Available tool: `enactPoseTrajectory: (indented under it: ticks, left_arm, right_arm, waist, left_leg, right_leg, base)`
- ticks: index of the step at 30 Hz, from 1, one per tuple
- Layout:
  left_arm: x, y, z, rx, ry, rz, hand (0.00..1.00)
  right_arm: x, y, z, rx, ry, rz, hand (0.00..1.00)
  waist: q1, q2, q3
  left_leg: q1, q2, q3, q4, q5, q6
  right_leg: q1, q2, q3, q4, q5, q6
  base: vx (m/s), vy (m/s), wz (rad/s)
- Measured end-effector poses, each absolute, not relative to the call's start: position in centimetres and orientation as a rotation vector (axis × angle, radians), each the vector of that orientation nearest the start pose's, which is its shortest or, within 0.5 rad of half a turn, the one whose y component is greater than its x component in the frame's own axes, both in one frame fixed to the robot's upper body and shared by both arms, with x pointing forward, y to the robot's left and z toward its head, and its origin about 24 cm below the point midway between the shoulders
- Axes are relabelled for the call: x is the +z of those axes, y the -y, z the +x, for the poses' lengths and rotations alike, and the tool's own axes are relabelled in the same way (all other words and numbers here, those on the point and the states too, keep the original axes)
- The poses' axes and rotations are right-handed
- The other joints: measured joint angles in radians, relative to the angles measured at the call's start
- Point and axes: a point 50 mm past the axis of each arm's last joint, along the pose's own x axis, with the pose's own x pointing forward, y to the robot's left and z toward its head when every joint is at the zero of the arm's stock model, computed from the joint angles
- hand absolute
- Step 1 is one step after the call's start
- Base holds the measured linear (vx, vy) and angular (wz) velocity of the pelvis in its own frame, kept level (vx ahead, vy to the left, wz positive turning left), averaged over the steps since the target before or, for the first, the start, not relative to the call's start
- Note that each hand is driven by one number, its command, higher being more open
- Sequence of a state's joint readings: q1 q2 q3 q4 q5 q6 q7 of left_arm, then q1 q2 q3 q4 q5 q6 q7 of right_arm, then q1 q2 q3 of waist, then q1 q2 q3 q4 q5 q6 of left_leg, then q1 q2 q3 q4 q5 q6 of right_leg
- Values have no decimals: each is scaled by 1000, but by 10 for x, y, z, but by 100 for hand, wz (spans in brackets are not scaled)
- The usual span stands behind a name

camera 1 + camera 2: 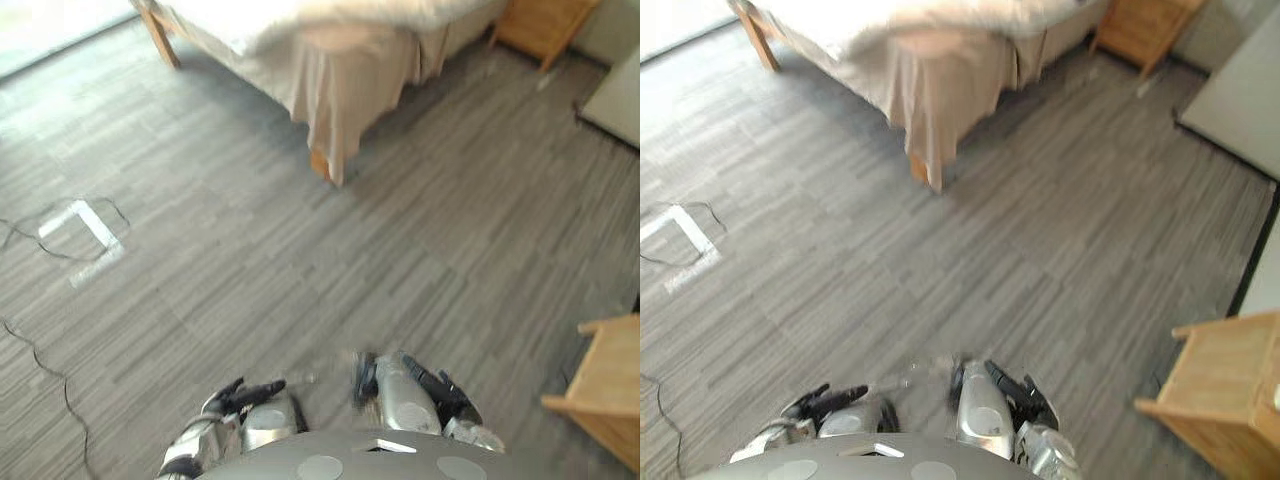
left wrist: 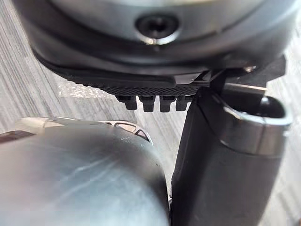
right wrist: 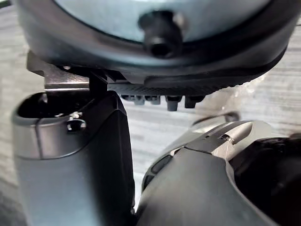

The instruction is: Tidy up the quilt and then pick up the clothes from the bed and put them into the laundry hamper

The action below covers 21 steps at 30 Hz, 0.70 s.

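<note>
The bed stands at the far side of the room, its white quilt (image 1: 330, 15) rumpled and hanging over a beige bed skirt (image 1: 350, 90) at the near corner. My left hand (image 1: 245, 395) and right hand (image 1: 440, 392) hang low by my sides, well short of the bed, above bare grey floor. Each is open with relaxed fingers and holds nothing. In the left wrist view the fingertips (image 2: 153, 102) show in a row past the thumb (image 2: 225, 165). The right wrist view shows the same, fingertips (image 3: 164, 101) beside the thumb (image 3: 70, 155), with floor beyond.
A wooden nightstand (image 1: 545, 25) stands to the right of the bed. Another wooden piece of furniture (image 1: 605, 385) stands near my right side. White tape (image 1: 85, 225) marks the floor at the left. A pale wall stands at the far right.
</note>
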State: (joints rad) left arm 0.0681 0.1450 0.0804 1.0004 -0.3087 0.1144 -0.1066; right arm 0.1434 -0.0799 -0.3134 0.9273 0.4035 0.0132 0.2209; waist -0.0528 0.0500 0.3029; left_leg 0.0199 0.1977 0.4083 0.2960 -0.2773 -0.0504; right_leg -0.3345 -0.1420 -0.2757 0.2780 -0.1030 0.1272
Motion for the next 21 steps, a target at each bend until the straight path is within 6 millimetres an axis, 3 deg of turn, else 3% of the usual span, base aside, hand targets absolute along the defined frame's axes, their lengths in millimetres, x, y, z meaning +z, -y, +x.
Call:
enactPoseTrajectory:
  ticks: [1,2,3,4,5,6,7,8,9,10,11,12,14,15,16,19,20,21]
  left_arm:
    - [-157,-211,101,228,-1121,-275,100]
    - [-157,-215,97,255,-1122,-296,100]
    - [-158,-218,92,273,-1130,-304,100]
    - [-159,-218,89,276,-1140,-302,100]
    - [-163,-218,74,295,-1190,-295,100]
    - [-164,-217,70,298,-1201,-300,100]
    - [-164,-217,67,299,-1207,-304,100]
    - [-164,-214,69,289,-1196,-291,100]
    - [-164,-211,74,292,-1168,-309,100]
    - [-164,-205,77,287,-1150,-339,100]
    - [-164,-202,78,285,-1140,-357,100]
    - [-162,-200,85,266,-1096,-379,100]
    - [-155,-197,101,218,-1004,-392,100]
    - [-151,-196,109,195,-965,-394,100]
    - [-145,-195,122,168,-910,-394,100]
    - [-136,-195,142,176,-817,-409,100]
    - [-137,-197,138,188,-826,-409,100]
    - [-141,-199,129,201,-861,-421,100]
  right_arm:
    - [-149,218,95,-376,-886,551,100]
    - [-149,215,96,-403,-861,596,100]
    - [-151,213,92,-424,-856,620,100]
    - [-151,212,92,-426,-856,624,100]
    - [-151,214,93,-444,-843,628,100]
    - [-149,217,94,-437,-831,611,100]
    - [-148,218,96,-424,-819,589,100]
    - [-147,223,98,-424,-818,558,100]
    - [-145,232,99,-421,-837,472,100]
    - [-145,240,99,-412,-869,392,100]
    - [-146,242,98,-395,-897,349,100]
    - [-148,244,97,-393,-931,313,100]
    - [-154,240,88,-351,-1012,267,100]
    - [-155,238,87,-325,-1018,254,100]
    - [-153,235,91,-290,-994,240,100]
    - [-149,228,99,-225,-934,230,100]
    - [-150,226,95,-225,-920,242,100]
    - [-150,228,89,-239,-918,253,100]
  waist:
    - [-5,-6,12]
    - [-5,-25,33]
    - [-6,-41,47]
    - [-10,-41,48]
    - [-35,-11,42]
    - [-53,2,26]
    - [-68,29,2]
    - [-59,40,-7]
    - [-53,55,-22]
    - [-53,79,-32]
    - [-58,80,-27]
    - [-57,85,-15]
    - [-32,58,4]
    - [-13,50,1]
    - [17,39,5]
    - [49,-5,32]
    - [53,-23,29]
    - [58,-21,0]
  left_leg:
    - [8,11,11,0,-6,-11]
    - [54,26,41,0,-29,-52]
    - [131,43,65,0,-58,-102]
    - [173,60,73,0,-74,-128]
    - [263,130,74,-10,-106,-130]
    - [288,168,69,-28,-116,-97]
    - [296,190,26,-17,-84,-35]
    - [276,209,-34,32,-18,23]
    - [234,221,-111,104,93,54]
    - [168,220,-188,239,145,18]
    - [124,208,-234,324,129,-10]
    - [65,160,-304,499,71,-52]
    - [-49,59,-323,714,-33,-41]
    - [-117,24,-304,733,-55,-32]
    - [-213,-10,-260,705,-71,-24]
    - [-365,-48,-112,553,-62,0]
    - [-398,-60,-24,428,-14,-13]
    - [-412,-68,67,270,37,-12]
  right_leg:
    - [-24,-10,17,-42,33,18]
    - [-60,-39,38,-81,84,32]
    - [-61,-61,38,-98,101,22]
    - [-54,-66,39,-95,101,21]
    - [-42,-38,30,9,154,-12]
    - [-55,-7,28,84,148,-30]
    - [-84,25,27,182,96,-95]
    - [-101,44,24,249,28,-131]
    - [-94,59,16,267,-16,-159]
    - [-49,92,16,218,-43,-178]
    - [-6,116,21,177,-52,-191]
    - [101,150,29,90,-54,-207]
    - [310,195,52,-48,-64,-224]
    - [374,207,61,-83,-71,-230]
    - [432,210,72,-107,-84,-230]
    - [573,181,98,-142,-135,-208]
    - [647,157,93,-164,-186,-189]
    - [707,142,86,-178,-244,-161]
  base:
    - [313,-407,-87]
    - [419,-434,-89]
    - [371,-369,-83]
    - [552,-446,-51]
    - [487,-385,-7]
    - [743,-555,22]
    - [511,-372,17]
    - [662,-503,-1]
    - [825,-545,-27]
    - [688,-435,-15]
    - [720,-321,-6]
    - [574,-183,1]
    - [810,-213,-14]
    - [765,-155,-46]
    - [646,-116,-48]
    - [646,-69,-45]
    - [684,-21,-33]
    - [691,10,-31]
